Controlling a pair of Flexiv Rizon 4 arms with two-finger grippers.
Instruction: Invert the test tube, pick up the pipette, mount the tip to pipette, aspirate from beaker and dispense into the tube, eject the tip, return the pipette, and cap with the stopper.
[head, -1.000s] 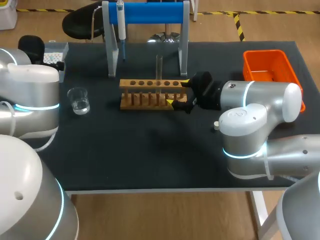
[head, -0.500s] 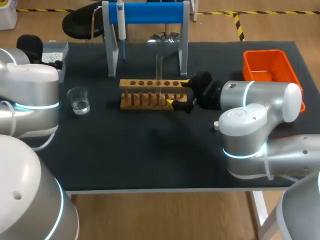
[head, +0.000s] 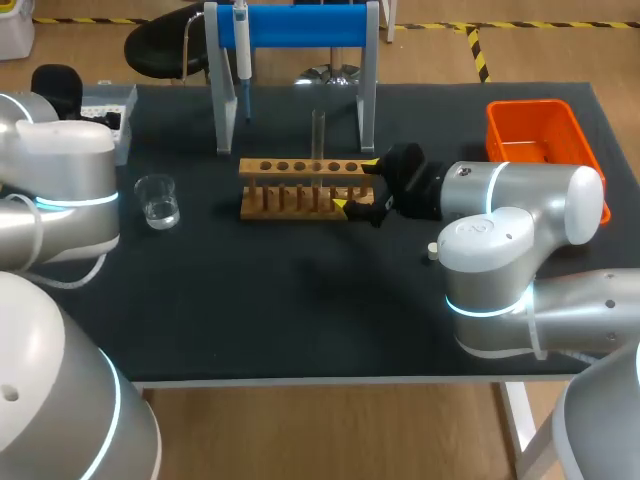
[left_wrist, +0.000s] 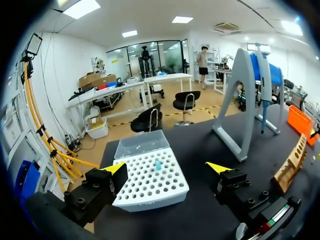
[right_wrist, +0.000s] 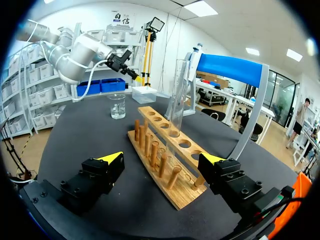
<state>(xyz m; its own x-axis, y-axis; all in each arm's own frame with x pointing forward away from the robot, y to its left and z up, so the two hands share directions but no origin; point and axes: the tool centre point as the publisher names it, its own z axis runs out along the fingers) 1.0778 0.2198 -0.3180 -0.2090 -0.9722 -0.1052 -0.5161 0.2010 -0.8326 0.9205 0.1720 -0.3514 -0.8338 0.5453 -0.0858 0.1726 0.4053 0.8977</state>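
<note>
Test tube (head: 318, 132) upright in rack (head: 254, 167); right jaws spread beside it; left jaws spread by tip box (left_wrist: 150, 177).

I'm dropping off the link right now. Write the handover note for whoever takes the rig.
Left gripper: open, empty, at the white pipette-tip box, which holds one blue tip.
Right gripper: open, fingers astride the end of the wooden tube rack, gripping nothing.
Clear glass test tube stands upright in a rack hole. White pipette hangs on the blue stand. Glass beaker with liquid sits beside the rack, on the left arm's side.
Done: tube apparently inverted.
Left: everything from picking up the pipette through capping.
</note>
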